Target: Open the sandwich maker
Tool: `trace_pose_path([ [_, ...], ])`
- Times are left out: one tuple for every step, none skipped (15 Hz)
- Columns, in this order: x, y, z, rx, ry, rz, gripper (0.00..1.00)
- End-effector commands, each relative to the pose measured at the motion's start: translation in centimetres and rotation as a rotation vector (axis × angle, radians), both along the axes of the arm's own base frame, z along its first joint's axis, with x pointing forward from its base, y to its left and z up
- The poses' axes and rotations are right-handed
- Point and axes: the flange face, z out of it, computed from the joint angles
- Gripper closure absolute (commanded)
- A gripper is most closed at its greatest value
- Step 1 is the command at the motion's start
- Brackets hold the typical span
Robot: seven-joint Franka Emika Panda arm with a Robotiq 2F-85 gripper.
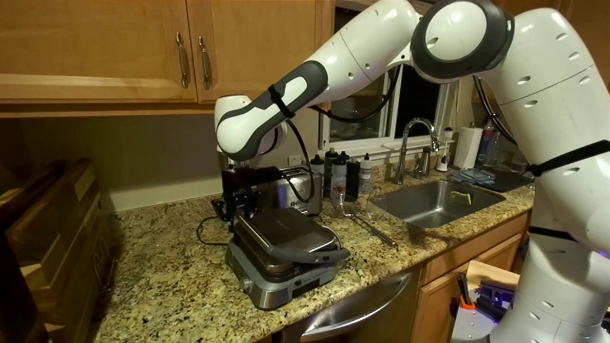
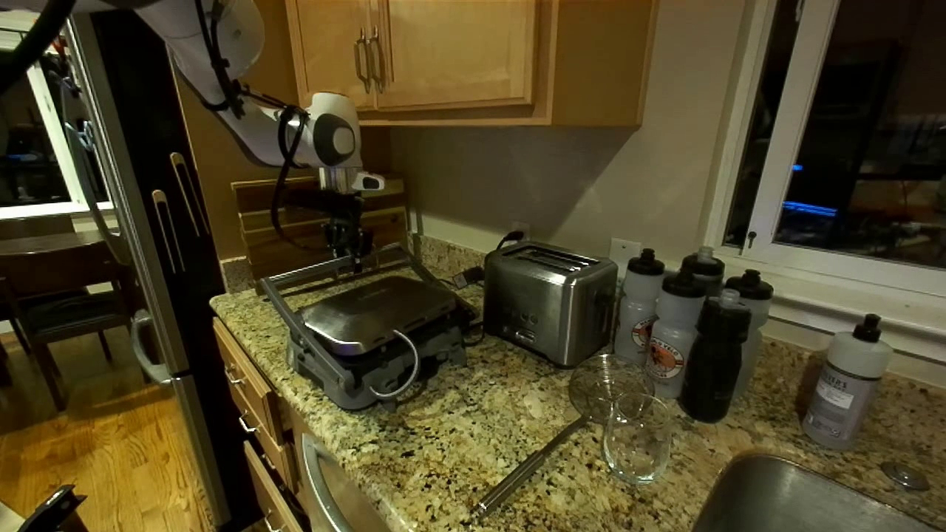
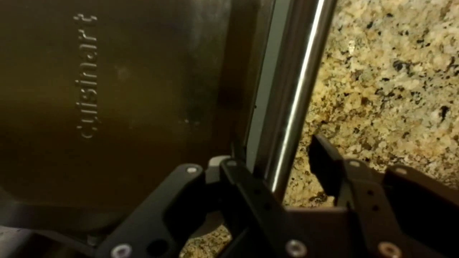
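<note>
On the granite counter [image 1: 157,290] sits the Cuisinart sandwich maker [image 1: 288,228], lid [image 3: 150,86] down, near the steel toaster [image 2: 547,303]. The gripper [image 3: 279,154] is about half open and closing, its fingers [image 3: 322,166] on either side of the bar handle [image 3: 298,89]; granite shows between the bar and the finger farther from the lid. Whether the lid-side finger touches the bar, I cannot tell.

Beside the toaster, black-capped squeeze bottles [image 2: 669,358] stand bunched, translucent except for a dark one; what fills them cannot be made out. Near them is a clear stemless glass [image 2: 637,447], the counter visible through it. The sink [image 1: 424,212] holds a yellow-green piece [image 1: 461,196] too small to name.

Smooth metal covers the squarish lid, with raised "cuisinart" lettering; the handle is a shiny rounded bar on grey side arms [image 1: 305,256]. The counter is mottled tan flecked with black; the cabinets [image 1: 267,52] are honey-toned wood.
</note>
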Motion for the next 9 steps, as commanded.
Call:
trace_pose_path([
  [0.0, -0.2, 0.5, 0.03, -0.021, -0.038, 0.8],
  [0.0, -0.6, 0.4, 0.036, -0.019, -0.047, 0.85],
  [0.0, -0.9, 0.4, 0.045, -0.018, -0.057, 0.92],
  [0.0, -1.2, 0.3, 0.053, -0.017, -0.066, 0.94],
  [-0.1, -1.3, 0.2, 0.063, -0.014, -0.077, 0.96],
  [-0.1, -1.4, 0.1, 0.071, -0.013, -0.081, 0.96],
  [-0.1, -1.4, 0.1, 0.075, -0.014, -0.084, 0.99],
  [-0.1, -1.3, 0.1, 0.079, -0.014, -0.083, 0.94],
  [-0.1, -1.2, 0.3, 0.084, -0.015, -0.075, 0.94],
])
